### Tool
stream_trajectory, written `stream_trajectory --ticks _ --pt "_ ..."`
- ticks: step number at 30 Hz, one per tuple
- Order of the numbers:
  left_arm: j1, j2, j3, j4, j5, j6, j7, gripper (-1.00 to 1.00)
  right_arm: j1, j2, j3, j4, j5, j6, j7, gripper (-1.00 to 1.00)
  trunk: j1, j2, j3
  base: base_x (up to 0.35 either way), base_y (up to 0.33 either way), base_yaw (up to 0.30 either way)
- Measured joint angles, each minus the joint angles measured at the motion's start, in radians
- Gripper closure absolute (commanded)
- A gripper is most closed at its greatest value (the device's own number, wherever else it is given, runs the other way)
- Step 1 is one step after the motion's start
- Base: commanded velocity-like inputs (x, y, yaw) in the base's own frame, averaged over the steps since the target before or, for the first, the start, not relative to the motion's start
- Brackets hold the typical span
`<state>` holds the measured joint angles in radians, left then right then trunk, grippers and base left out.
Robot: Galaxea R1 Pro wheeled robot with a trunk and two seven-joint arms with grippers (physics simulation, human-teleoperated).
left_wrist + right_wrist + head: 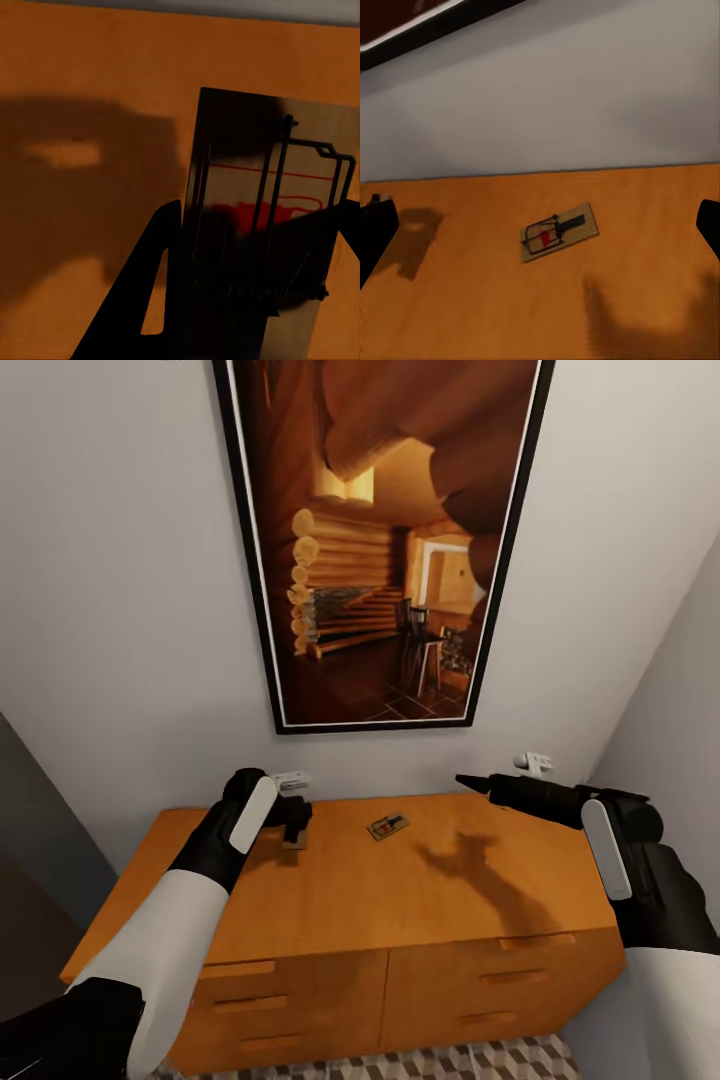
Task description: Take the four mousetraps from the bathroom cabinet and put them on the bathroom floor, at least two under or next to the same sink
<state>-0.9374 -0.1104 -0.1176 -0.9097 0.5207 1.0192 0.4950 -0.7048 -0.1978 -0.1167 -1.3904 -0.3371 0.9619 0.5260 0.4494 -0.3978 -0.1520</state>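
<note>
One trap (387, 826) lies loose on the cabinet (400, 900) top, centre of my head view, just above the middle of the orange board. A second trap (259, 225) sits between my left hand's (292, 830) fingers at centre left, at the cabinet top; the fingers flank it closely, but I can't tell whether they clamp it. My right hand (478, 784) hovers at right above the top, well apart from the loose trap; the wrist view shows its fingers spread. The patterned floor (480, 1060) at the bottom edge carries no trap that I can see, so I judge the job barely begun.
</note>
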Motion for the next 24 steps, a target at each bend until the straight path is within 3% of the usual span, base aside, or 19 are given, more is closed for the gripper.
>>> stream_trajectory --ticks 15,24 --pt "0.001 0.000 0.000 0.024 -0.001 -0.001 0.001 1.00 0.000 0.000 0.000 0.001 0.000 0.000 -0.001 -1.00 0.000 0.000 0.004 0.000 0.000 0.279" --pt "0.001 0.000 0.000 0.027 -0.001 -0.002 0.001 1.00 0.000 0.000 0.001 0.000 0.000 0.000 -0.001 -1.00 0.000 0.000 0.005 0.000 -0.003 0.069"
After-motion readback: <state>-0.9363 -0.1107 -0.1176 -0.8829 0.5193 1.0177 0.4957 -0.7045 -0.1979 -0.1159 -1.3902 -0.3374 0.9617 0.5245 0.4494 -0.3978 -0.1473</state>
